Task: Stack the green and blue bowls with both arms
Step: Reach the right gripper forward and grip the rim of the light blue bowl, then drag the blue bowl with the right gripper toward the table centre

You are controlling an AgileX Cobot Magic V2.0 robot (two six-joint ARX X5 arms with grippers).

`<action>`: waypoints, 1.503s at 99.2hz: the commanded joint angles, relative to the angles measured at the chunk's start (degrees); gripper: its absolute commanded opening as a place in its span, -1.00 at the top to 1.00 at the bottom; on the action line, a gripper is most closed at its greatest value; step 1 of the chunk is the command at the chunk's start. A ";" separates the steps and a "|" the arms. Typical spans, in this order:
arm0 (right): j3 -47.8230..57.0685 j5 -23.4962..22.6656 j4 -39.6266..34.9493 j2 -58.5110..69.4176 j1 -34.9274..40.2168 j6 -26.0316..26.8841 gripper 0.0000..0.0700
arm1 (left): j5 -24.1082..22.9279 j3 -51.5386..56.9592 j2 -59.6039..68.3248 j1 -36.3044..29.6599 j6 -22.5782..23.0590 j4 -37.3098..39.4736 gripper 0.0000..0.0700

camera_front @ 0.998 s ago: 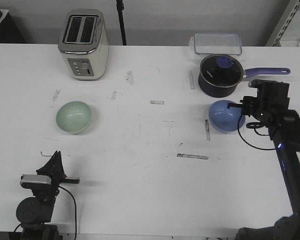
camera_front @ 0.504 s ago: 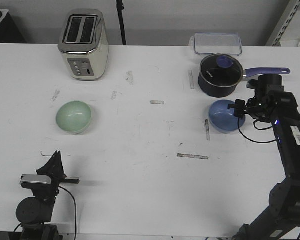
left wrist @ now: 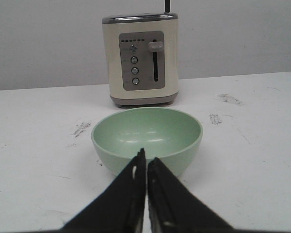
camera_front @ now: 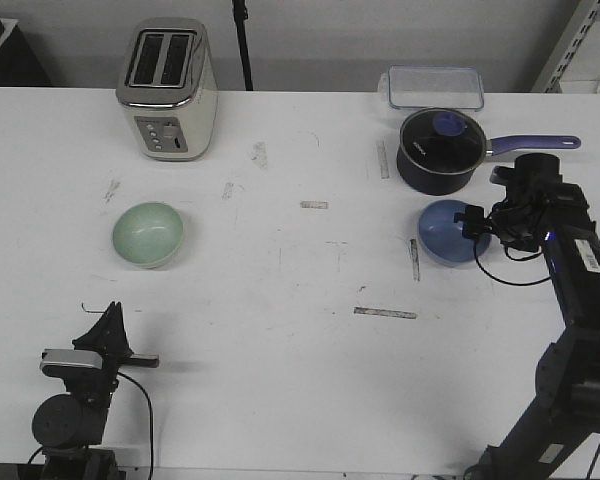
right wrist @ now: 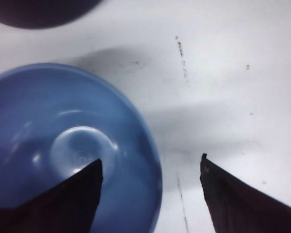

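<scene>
The pale green bowl (camera_front: 148, 233) rests upright on the left of the white table. It also fills the left wrist view as the green bowl (left wrist: 147, 136), a short way beyond my left gripper (left wrist: 146, 156), which is shut and empty. My left gripper (camera_front: 113, 312) sits low near the front edge. The blue bowl (camera_front: 448, 233) stands on the right. My right gripper (camera_front: 473, 222) is open at its right rim. Up close, my right gripper (right wrist: 151, 160) straddles the blue bowl (right wrist: 63, 145): one finger is over the inside, the other over the table.
A dark saucepan (camera_front: 439, 150) with a purple handle stands just behind the blue bowl, and a clear lidded container (camera_front: 435, 87) is behind that. A cream toaster (camera_front: 168, 88) stands at the back left, also seen as the toaster (left wrist: 140, 58) beyond the green bowl.
My right arm has swung its wrist round and settled the open gripper at the blue bowl's right rim. Both bowls and the left arm have stayed put.
</scene>
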 commanded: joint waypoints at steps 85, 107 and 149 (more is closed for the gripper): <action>1.09 -4.66 1.20 1.84 -0.92 0.44 0.96 | 0.11 -1.29 -0.09 -0.04 -0.13 0.83 1.00; 1.09 -7.32 0.09 -1.70 -0.33 2.25 0.96 | 0.11 -1.29 -0.09 -0.04 -0.13 0.83 1.00; 1.07 -12.79 -2.38 -3.74 11.30 4.15 0.97 | 0.11 -1.29 -0.09 -0.04 -0.13 0.83 1.00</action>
